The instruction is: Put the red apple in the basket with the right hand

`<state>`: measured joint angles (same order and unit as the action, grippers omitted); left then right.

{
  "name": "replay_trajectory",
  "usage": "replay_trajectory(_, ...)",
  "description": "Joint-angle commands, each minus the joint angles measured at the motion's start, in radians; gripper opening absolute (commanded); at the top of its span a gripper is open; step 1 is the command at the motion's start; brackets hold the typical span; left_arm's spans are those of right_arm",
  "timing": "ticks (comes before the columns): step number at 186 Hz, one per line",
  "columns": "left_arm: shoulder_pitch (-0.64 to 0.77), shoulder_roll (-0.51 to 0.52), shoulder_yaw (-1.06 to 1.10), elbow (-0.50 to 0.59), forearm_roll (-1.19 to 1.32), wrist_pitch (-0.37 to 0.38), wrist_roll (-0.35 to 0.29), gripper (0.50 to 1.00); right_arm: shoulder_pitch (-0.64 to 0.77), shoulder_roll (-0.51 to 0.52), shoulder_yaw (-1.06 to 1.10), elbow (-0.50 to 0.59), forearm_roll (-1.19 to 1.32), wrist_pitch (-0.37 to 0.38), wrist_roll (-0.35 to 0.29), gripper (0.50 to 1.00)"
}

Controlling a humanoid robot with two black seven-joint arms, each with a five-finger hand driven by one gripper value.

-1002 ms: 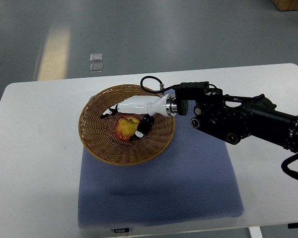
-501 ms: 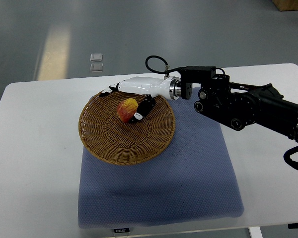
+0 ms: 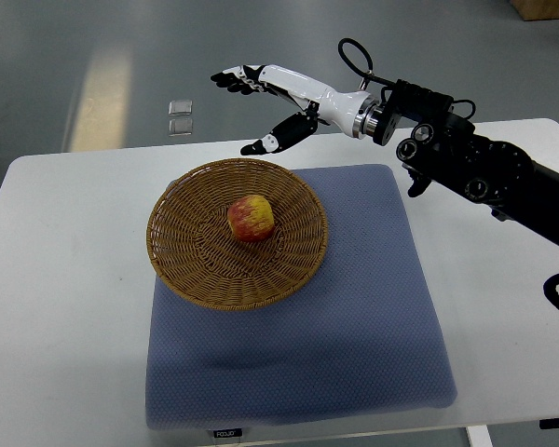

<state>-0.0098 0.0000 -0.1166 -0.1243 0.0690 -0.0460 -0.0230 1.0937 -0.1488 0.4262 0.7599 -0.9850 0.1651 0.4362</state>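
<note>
Top view: the red apple [image 3: 251,218] lies near the middle of the wicker basket [image 3: 182,265], which sits on a blue mat [image 3: 354,335] on the white desk [image 3: 65,307]; the right robot hand [image 3: 272,104] hangs beyond the basket's far rim, fingers spread, holding nothing, well apart from the apple.

Right hand [image 3: 281,93] — white moulded shell, black fingertips, silver wrist ring. Forearm [image 3: 484,172] — black housing with round recessed fasteners and stacked joint blocks. A black cable [image 3: 354,51] loops above the wrist
</note>
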Motion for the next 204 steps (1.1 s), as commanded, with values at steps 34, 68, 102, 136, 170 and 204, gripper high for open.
replay_trajectory(34, -0.001, 0.000, 0.000, 0.000, 0.000, 0.000, 0.000, 1.000, -0.077, 0.003, 0.003, -0.047, 0.469, -0.015, 0.001, 0.915)
replay_trajectory(68, -0.001, 0.000, 0.000, 0.000, 0.000, 0.000, 0.000, 1.000, -0.126, 0.005, 0.005, -0.050, 0.704, -0.042, 0.003, 0.913)
replay_trajectory(102, -0.001, 0.000, 0.000, 0.000, 0.000, 0.000, 0.000, 1.000, -0.215, 0.015, 0.164, -0.057, 0.824, -0.062, 0.001, 0.913)
replay_trajectory(136, 0.001, 0.000, 0.000, 0.000, 0.000, 0.000, 0.000, 1.000, -0.291, 0.020, 0.330, -0.057, 0.962, -0.064, -0.001, 0.915)
replay_trajectory(170, 0.001, 0.000, 0.000, 0.000, 0.000, 0.000, 0.000, 1.000, -0.325, 0.021, 0.342, -0.083, 1.039, -0.065, 0.007, 0.915)
replay_trajectory(204, 0.001, 0.000, 0.000, 0.000, 0.000, 0.000, 0.000, 1.000, -0.373, 0.017, 0.341, -0.087, 1.034, -0.058, 0.009, 0.924)
